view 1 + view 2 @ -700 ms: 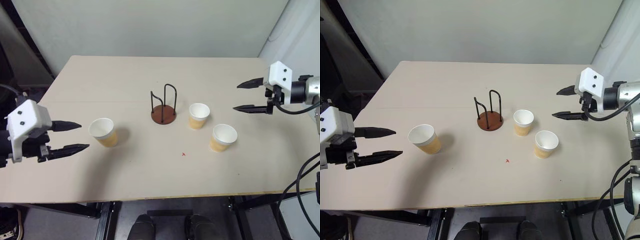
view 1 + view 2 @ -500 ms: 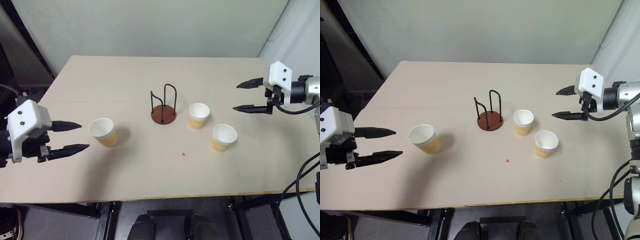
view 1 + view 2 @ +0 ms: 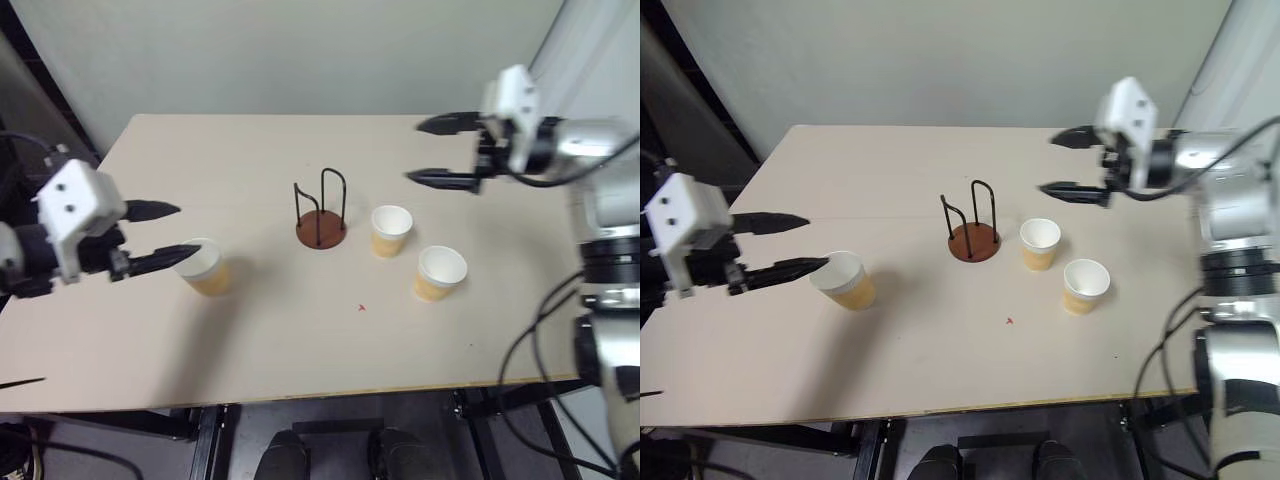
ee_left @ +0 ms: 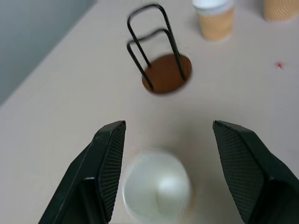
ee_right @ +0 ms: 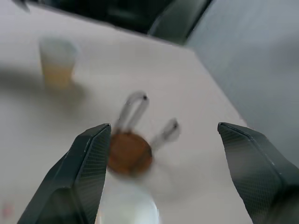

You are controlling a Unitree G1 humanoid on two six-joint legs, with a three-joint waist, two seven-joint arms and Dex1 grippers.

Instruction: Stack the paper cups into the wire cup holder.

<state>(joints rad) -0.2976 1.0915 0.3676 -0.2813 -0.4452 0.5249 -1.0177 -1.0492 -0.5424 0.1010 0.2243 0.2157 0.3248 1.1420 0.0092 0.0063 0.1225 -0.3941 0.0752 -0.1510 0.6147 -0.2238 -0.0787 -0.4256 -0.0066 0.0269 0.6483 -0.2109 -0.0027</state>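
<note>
Paper cups: in the left eye view the left cup (image 3: 205,268) has its rim partly hidden by the open left gripper (image 3: 170,236); two more (image 3: 389,230) (image 3: 440,273) stand right of the wire cup holder (image 3: 321,212) mid-table (image 3: 300,360). The open right gripper (image 3: 440,152) hovers beyond them, table bare around. The left wrist view cuts the nearest cup (image 4: 156,186) at the frame edge, between spread fingers (image 4: 110,154). The right wrist view blurs the holder (image 5: 131,149).

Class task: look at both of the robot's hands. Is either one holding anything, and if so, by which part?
Nothing is held. The left hand is open beside the nearest paper cup; the right hand is open in the air.
</note>
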